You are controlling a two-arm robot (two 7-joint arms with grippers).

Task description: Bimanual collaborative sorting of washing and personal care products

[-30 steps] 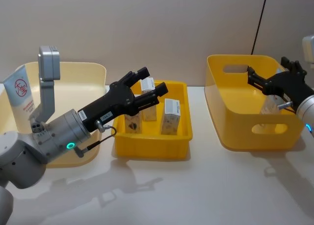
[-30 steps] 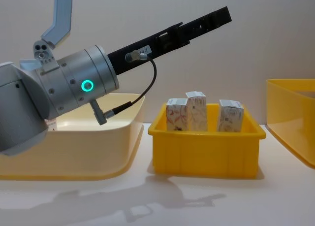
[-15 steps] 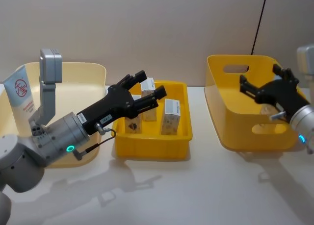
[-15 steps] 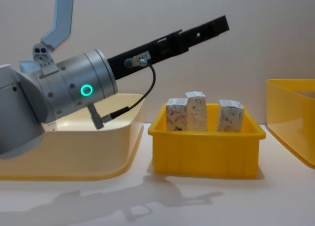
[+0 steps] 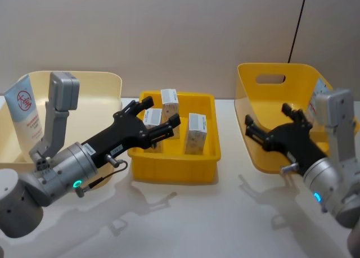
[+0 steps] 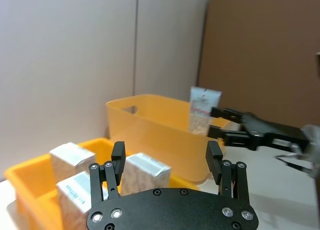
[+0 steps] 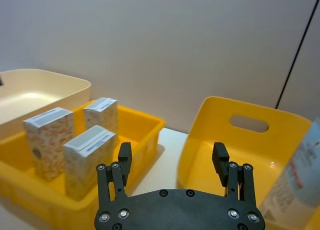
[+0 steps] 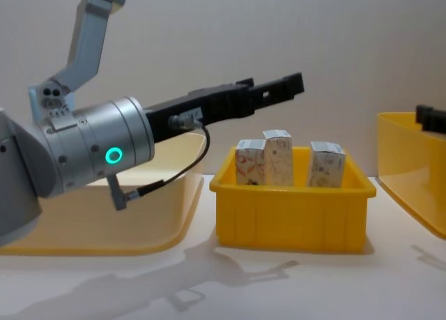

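Three small white cartons stand upright in the shallow yellow tray [image 5: 174, 172] at the middle of the table [image 5: 197, 218], toward its back edge. The near-left carton [image 5: 152, 116] and the rear carton [image 5: 169, 98] stand close together. The right carton [image 5: 197, 133] stands apart from both. A pale-blue tube [image 5: 22, 114] leans in the cream bin [image 5: 101, 73] at the table's left edge. A second tube [image 6: 202, 107] stands in the deep yellow bin [image 5: 275, 66] at the right edge.

The left gripper [image 5: 156, 113] is held low beside the tray's near-left rim with its fingers spread and empty, pointing toward the cartons. The right gripper [image 5: 268, 118] hangs before the deep bin's near-left wall, likewise spread and holding nothing.

Both arms are drawing back with open, empty grippers. To pick the near-left carton well, the wrist should square the jaws to the carton's two broad faces and centre over it before descending. These cartons are probably light and easily tipped, so a finger should not brush the rear carton on the way down. Closing low on the body and lifting straight up should clear the tray rim.
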